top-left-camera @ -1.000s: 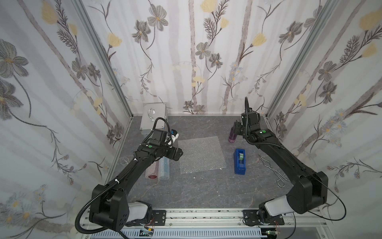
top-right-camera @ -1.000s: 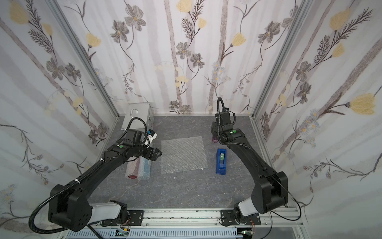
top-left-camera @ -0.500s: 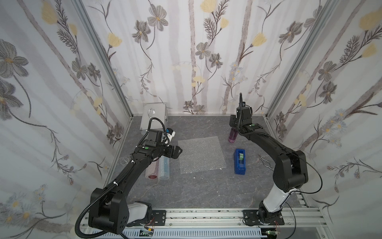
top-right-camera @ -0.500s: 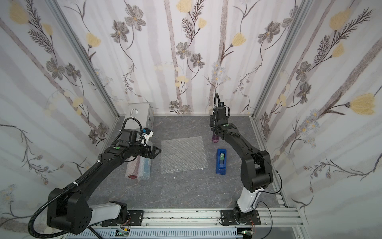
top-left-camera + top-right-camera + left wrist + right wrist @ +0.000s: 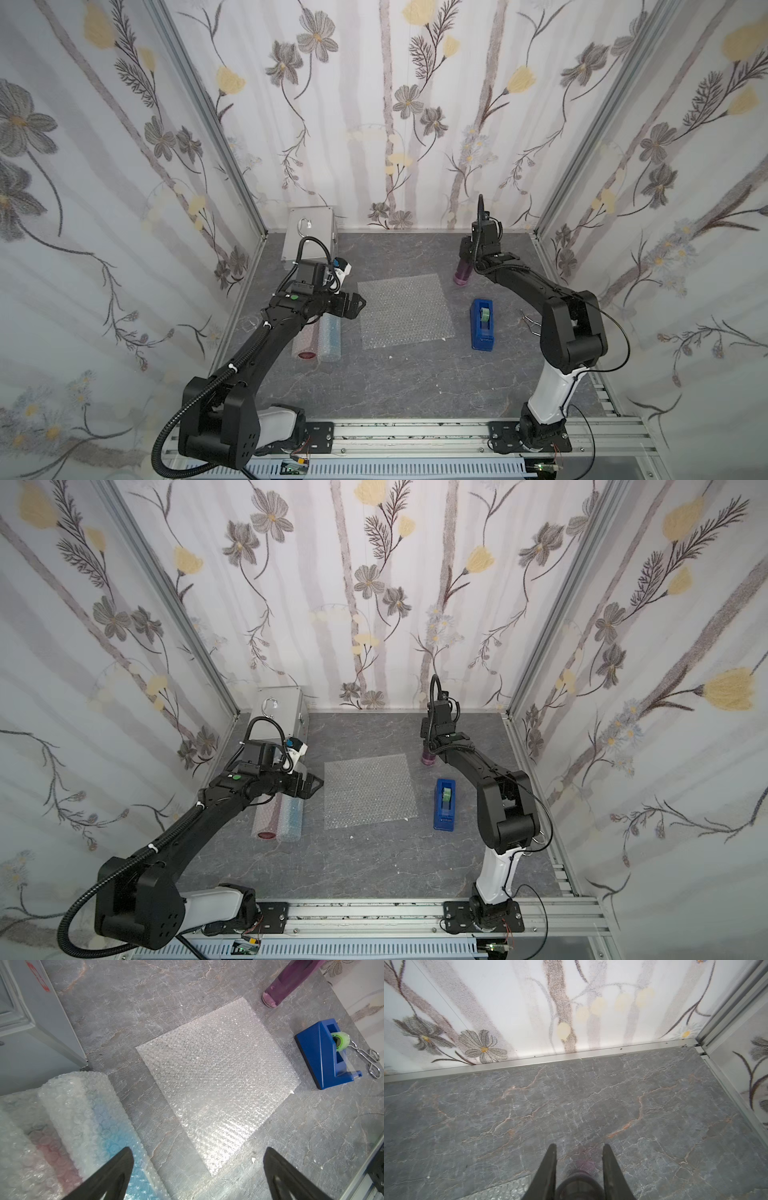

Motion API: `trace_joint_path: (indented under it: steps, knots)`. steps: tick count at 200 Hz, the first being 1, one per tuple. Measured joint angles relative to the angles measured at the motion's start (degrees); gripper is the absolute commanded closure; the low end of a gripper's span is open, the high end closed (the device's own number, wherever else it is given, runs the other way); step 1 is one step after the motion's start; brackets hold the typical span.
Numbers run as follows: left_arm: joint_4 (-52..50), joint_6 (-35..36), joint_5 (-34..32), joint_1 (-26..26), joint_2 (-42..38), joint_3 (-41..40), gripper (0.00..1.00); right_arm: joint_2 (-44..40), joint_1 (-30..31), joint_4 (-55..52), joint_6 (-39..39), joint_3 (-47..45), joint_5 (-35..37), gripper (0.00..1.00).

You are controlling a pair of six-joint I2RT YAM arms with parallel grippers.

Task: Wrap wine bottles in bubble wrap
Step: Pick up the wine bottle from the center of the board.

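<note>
A purple wine bottle [image 5: 462, 274] [image 5: 428, 757] [image 5: 284, 980] stands upright at the back right of the floor. My right gripper [image 5: 469, 254] [image 5: 579, 1147] comes down over its top, and both fingers press against the dark cap [image 5: 579, 1186]. A flat sheet of bubble wrap [image 5: 403, 309] [image 5: 368, 791] [image 5: 218, 1080] lies in the middle. Two bottles lie rolled in bubble wrap at the left, one red [image 5: 303, 343] [image 5: 47, 1147] and one blue [image 5: 330, 336] [image 5: 99, 1122]. My left gripper [image 5: 359, 305] [image 5: 197, 1150] hangs open between the blue roll and the sheet, holding nothing.
A blue tape dispenser [image 5: 482, 324] [image 5: 320, 1053] stands right of the sheet, with thin metal scissors [image 5: 367, 1059] beyond it. A silver case [image 5: 309, 232] [image 5: 31, 1022] sits in the back left corner. Flowered walls close in three sides.
My right gripper's jaws have narrowed onto the purple bottle's top while that arm's elbow swung inward. My left gripper drew back slightly to the left, still open.
</note>
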Motion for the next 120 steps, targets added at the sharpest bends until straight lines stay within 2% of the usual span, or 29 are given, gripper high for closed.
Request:
trace_joint_path:
  steps: [34,63,94,120]
  knots:
    - [0.0,-1.29,-0.26,0.0,0.39,0.02,0.0,-2.82,0.61,-4.31,-0.24,-0.15,-0.35,1.0]
    - [0.02,-4.59,-0.83,0.0,1.03,0.22,0.07,-6.45,1.57,-13.75,-0.63,5.46,-1.66,1.0]
    - [0.04,-10.82,-1.11,0.02,3.32,0.22,0.21,-10.27,3.45,-22.86,1.22,12.22,-9.18,1.0]
    - [0.24,-17.11,-0.39,-0.04,6.27,0.2,0.27,-10.51,6.05,-30.08,3.08,15.21,-17.33,1.0]
